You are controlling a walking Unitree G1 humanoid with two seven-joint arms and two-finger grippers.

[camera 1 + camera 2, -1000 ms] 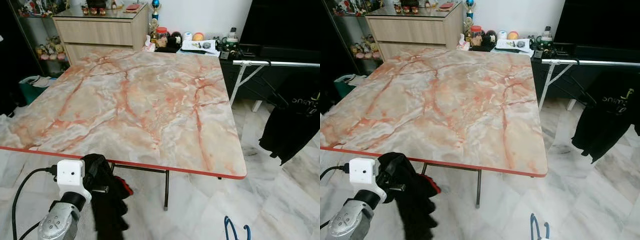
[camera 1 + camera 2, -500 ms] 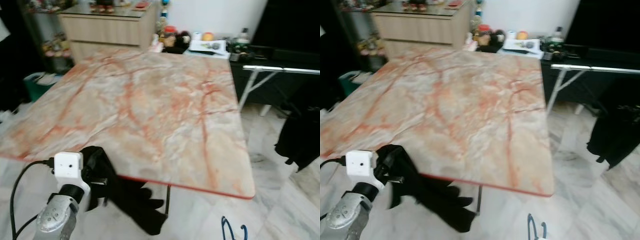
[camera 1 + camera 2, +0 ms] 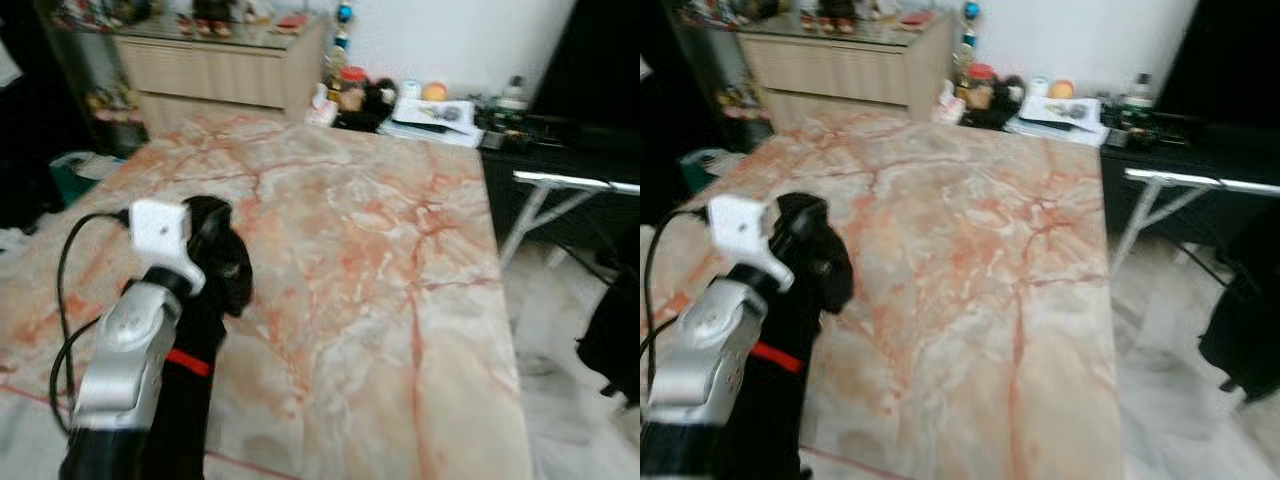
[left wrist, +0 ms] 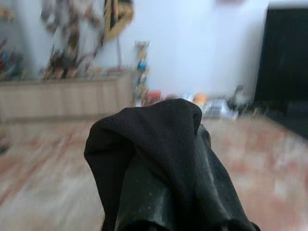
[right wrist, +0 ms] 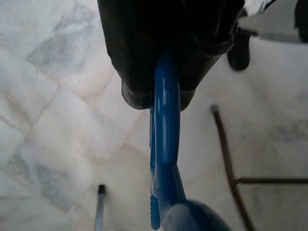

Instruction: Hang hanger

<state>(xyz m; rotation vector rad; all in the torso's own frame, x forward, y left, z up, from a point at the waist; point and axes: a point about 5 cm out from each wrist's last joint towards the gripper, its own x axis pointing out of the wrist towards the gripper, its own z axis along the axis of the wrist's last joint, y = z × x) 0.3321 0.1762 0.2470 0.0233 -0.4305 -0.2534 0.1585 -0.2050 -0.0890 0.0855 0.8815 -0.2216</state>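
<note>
My left gripper (image 3: 215, 255) is raised over the near left part of the marble table (image 3: 400, 250). It is shut on a black garment (image 3: 185, 400) with a red tag, which drapes over the fingers and hangs down beside the silver arm. In the left wrist view the black garment (image 4: 163, 159) covers the fingers only partly. My right gripper (image 5: 166, 91) is shut on a blue hanger (image 5: 166, 159) low above the marble floor. A silver clothes rail (image 3: 575, 182) stands to the right of the table, with a dark garment (image 3: 612, 340) hanging from it.
A wooden cabinet (image 3: 220, 70) stands behind the table at the far left. Bottles, jars and papers (image 3: 430, 100) crowd a dark surface at the back. Thin metal table legs (image 5: 231, 163) rise from the floor near the hanger. Everything looks slightly blurred.
My left arm has risen from below the table's front edge to above the tabletop, lifting the black garment with it. The head camera has also shifted forward and to the left.
</note>
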